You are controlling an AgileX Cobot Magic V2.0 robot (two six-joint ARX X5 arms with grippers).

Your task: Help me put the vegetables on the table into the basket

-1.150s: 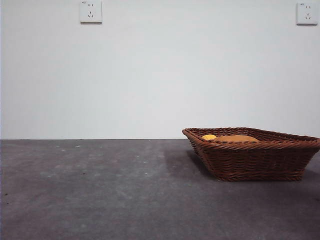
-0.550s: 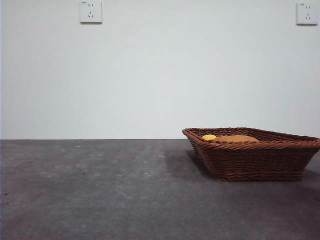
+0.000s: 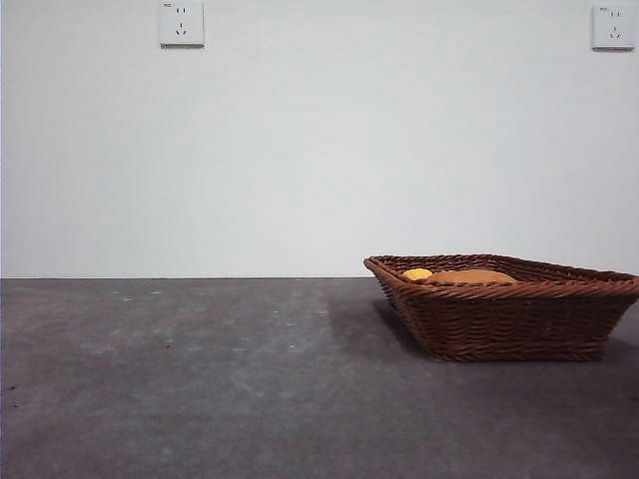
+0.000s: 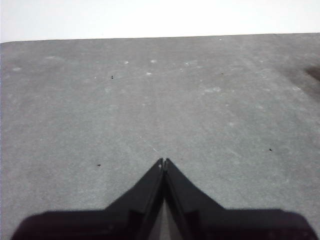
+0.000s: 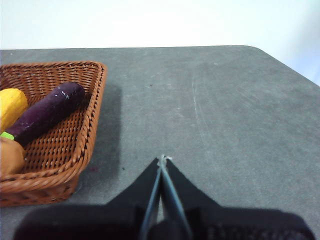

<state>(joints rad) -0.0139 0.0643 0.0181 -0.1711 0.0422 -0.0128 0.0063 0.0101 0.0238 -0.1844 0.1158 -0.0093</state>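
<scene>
Vegetables lie in the basket [image 5: 60,150]; both grippers' jaws pressed together, empty; only a careless retreat could clip its rim

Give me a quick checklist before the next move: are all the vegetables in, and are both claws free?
1. Eggplant in basket: ok.
2. Corn cob in basket: ok.
3. Potato in basket: ok.
4. No vegetable left on table: ok in all three views.
5. Left claw shut, holding nothing, above bare table: ok.
6. Right claw shut, holding nothing, beside the basket and not touching it: ok.
</scene>
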